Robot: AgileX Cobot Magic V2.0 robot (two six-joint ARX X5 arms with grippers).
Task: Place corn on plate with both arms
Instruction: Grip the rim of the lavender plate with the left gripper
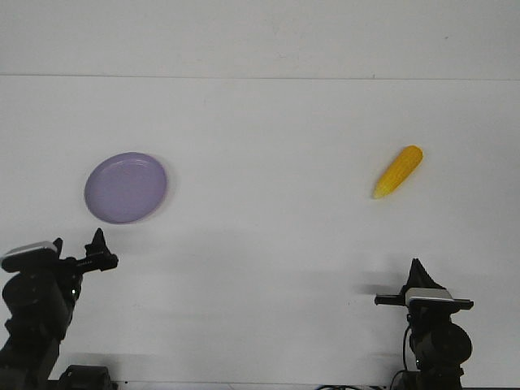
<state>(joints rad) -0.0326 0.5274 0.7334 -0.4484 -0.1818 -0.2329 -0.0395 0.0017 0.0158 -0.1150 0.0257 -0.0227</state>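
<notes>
The lavender plate [126,188] lies on the white table at the left, with nothing on it. The yellow-orange corn [398,171] lies on the table at the right, tilted, its paler pointed tip toward the front left. My left gripper [101,249] is raised at the front left, just in front of the plate and apart from it. My right gripper [418,275] is low at the front right, well in front of the corn. Neither holds anything. How wide either gripper's jaws stand does not show from this angle.
The white table [268,219] runs back to a white wall [260,36]. Nothing else lies on it apart from the plate and the corn, which are far apart.
</notes>
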